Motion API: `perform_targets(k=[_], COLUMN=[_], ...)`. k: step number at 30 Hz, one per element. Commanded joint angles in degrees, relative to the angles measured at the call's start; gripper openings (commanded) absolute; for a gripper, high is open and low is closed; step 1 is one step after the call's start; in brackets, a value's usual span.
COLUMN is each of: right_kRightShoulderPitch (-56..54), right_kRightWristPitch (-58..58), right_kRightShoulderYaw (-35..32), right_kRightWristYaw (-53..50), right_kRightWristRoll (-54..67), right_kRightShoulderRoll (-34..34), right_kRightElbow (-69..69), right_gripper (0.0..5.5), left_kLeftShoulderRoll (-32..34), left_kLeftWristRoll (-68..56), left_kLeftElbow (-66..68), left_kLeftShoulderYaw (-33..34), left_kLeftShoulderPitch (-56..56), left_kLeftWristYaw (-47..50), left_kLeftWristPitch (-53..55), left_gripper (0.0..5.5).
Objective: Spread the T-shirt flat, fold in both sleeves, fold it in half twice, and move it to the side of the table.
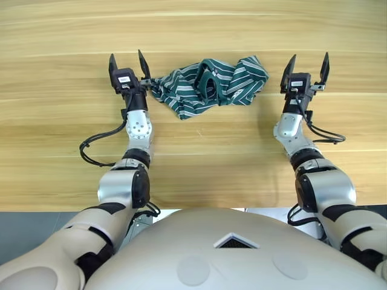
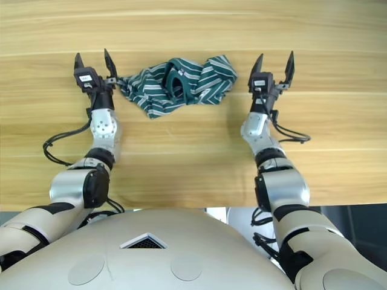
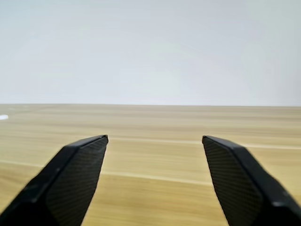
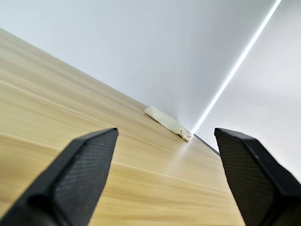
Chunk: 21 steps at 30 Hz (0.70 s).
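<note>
A dark green T-shirt point(image 1: 208, 86) with white stripes lies crumpled in a heap on the wooden table point(image 1: 193, 151), between my two arms. My left gripper point(image 1: 127, 61) stands open just left of the heap, its fingers pointing to the far side, close to the shirt's left edge. My right gripper point(image 1: 308, 63) is open too, a little to the right of the shirt and apart from it. In the left wrist view the left gripper point(image 3: 155, 141) has bare table between its two black fingers. The right gripper point(image 4: 164, 134) likewise holds nothing.
A small pale folded cloth point(image 4: 168, 123) lies at the far end of the table by the wall. Bare wood stretches on all sides of the shirt, with the table's front edge point(image 1: 193, 209) near my body.
</note>
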Motion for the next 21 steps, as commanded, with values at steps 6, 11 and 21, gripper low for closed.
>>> perform_targets(k=[6,11,21], right_kRightShoulderPitch=[-4.39,-5.01,-4.46], right_kRightWristPitch=[3.12,2.81,3.52], right_kRightShoulderYaw=[-10.30,-11.84,-4.82], right_kRightWristYaw=[24.56,30.39,9.42], right_kRightWristRoll=[18.08,20.15,5.35], right_kRightShoulderRoll=[15.88,17.70,8.55], right_kRightElbow=[3.00,2.75,2.80], right_gripper=[3.79,3.79,3.79], left_kLeftShoulderRoll=[3.03,3.07,9.49], left_kLeftWristRoll=[-13.28,-15.46,-7.82], left_kLeftElbow=[0.02,0.18,0.21], left_kLeftShoulderYaw=[7.97,9.98,8.12], left_kLeftShoulderPitch=[6.68,2.89,1.13], left_kLeftWristYaw=[-16.91,-18.17,-9.94], left_kLeftWristPitch=[0.36,0.12,-1.86], left_gripper=[3.77,3.77,3.77])
